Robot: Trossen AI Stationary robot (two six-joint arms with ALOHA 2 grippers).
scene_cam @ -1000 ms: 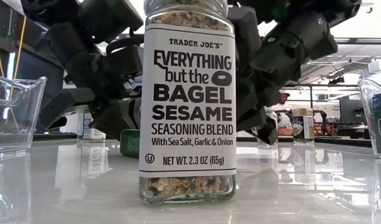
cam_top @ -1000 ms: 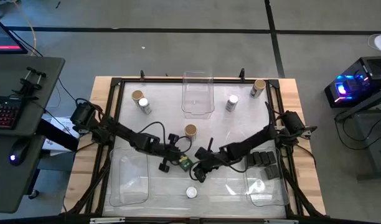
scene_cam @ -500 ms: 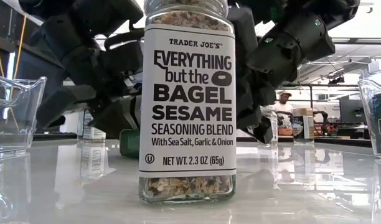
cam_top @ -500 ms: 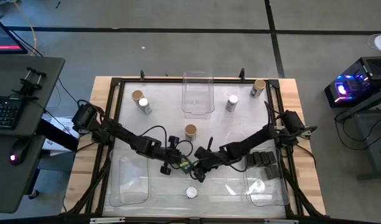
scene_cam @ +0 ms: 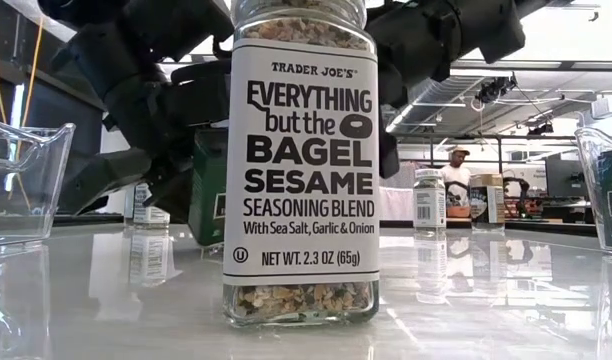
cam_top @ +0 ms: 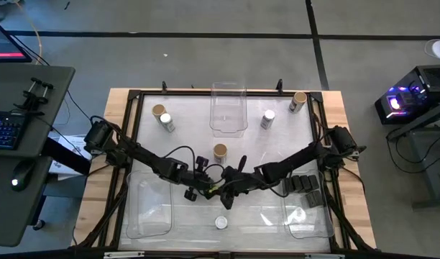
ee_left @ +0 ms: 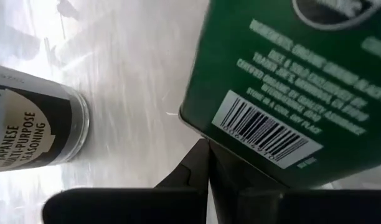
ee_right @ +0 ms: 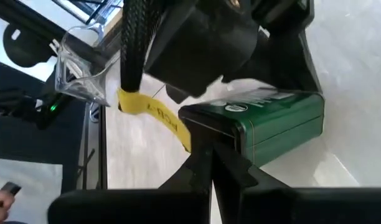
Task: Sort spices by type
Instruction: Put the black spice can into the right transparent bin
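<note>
A green spice tin (cam_top: 215, 188) is tilted partway up on the table's middle, between my two grippers; the low view shows the tin (scene_cam: 208, 185) behind the bagel-seasoning jar (scene_cam: 301, 160). My left gripper (cam_top: 205, 187) is at its left side, shut. My right gripper (cam_top: 226, 190) is at its right side, also shut. Other jars stand apart on their bases: a tan-lidded jar (cam_top: 220, 151), a white-lidded jar (cam_top: 221, 222), and several near the far edge. Black boxes (cam_top: 303, 188) lie in the right bin. My left gripper meets the tin's barcode face near its lower edge (ee_left: 240, 146) with shut fingers, slanting down from the table's left. The tin is not between the fingers. My right gripper's shut fingertips (ee_right: 210, 155) touch the tin's raised end from the table's right, slanting down.
Clear bins sit at far middle (cam_top: 228, 108), near left (cam_top: 152, 205) and near right (cam_top: 306, 210). A dark-labelled jar (ee_left: 35, 124) stands close beside the left gripper. The black frame (cam_top: 130, 144) runs round the white tabletop. A person (scene_cam: 451, 170) shows in the room beyond.
The green tin, lying flat a second ago, is now tilted partway up. The right gripper has moved toward the table's left and slightly far, closing on the tin; the left gripper has edged toward the right against it.
</note>
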